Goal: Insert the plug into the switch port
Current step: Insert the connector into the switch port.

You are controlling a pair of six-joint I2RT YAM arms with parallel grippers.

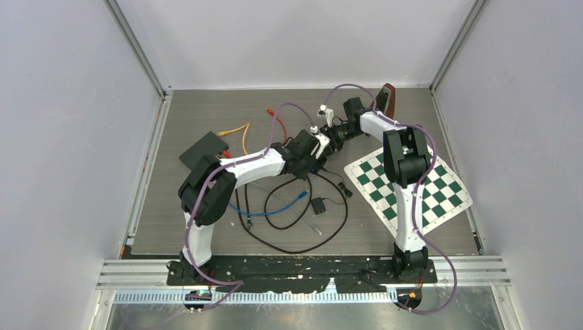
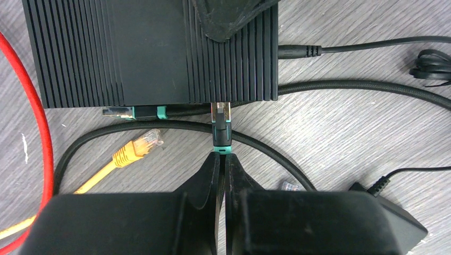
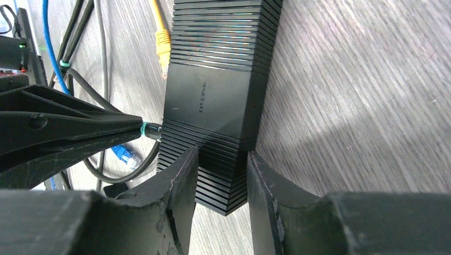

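Note:
The black ribbed switch (image 2: 149,53) is held up off the grey table and also shows in the right wrist view (image 3: 213,101). My right gripper (image 3: 220,159) is shut on the switch's end, one finger on each side; in the top view it is at the table's middle back (image 1: 335,134). My left gripper (image 2: 222,156) is shut on the black cable just behind the teal-banded plug (image 2: 222,127). The plug points straight at the switch's port side and its metal tip touches that edge. The plug also shows in the right wrist view (image 3: 151,131). In the top view my left gripper (image 1: 317,152) sits next to the right one.
A second teal-banded plug (image 2: 133,112) lies along the switch's port side. A yellow plug (image 2: 138,149), a red cable (image 2: 40,122), a blue plug (image 3: 125,155) and black cables lie around. A black box (image 1: 204,150) sits at the left and a checkered mat (image 1: 409,182) at the right.

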